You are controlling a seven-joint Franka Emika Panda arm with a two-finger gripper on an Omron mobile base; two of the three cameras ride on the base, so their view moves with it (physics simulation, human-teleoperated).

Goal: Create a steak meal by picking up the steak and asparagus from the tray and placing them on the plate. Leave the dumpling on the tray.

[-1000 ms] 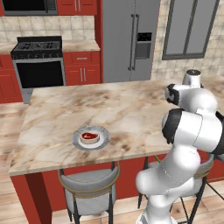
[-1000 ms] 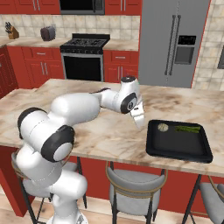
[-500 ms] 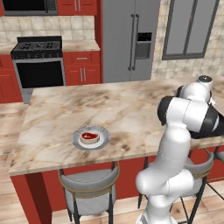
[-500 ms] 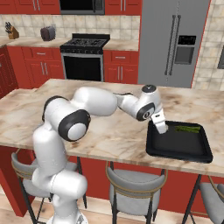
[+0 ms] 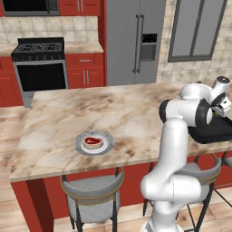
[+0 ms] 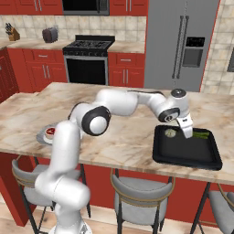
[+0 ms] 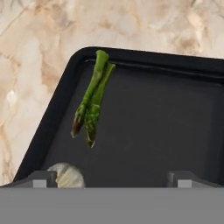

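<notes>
The steak lies on the round plate near the island's front left, and both steak and plate also appear at the left in the right base view. To the right on the island sits the black tray. My gripper hangs open just above its far side, between the dumpling and the asparagus. In the hand view the asparagus lies along one rim of the tray. The dumpling sits beside one fingertip of my gripper; nothing is between the jaws.
The marble island counter stretches between plate and tray. Grey stools stand along its front edge. A stove and a steel fridge line the back wall. The tray reaches close to the island's front edge.
My arm has swung right from the middle of the island to above the tray, jaws open throughout. The steak and plate have stayed put.
</notes>
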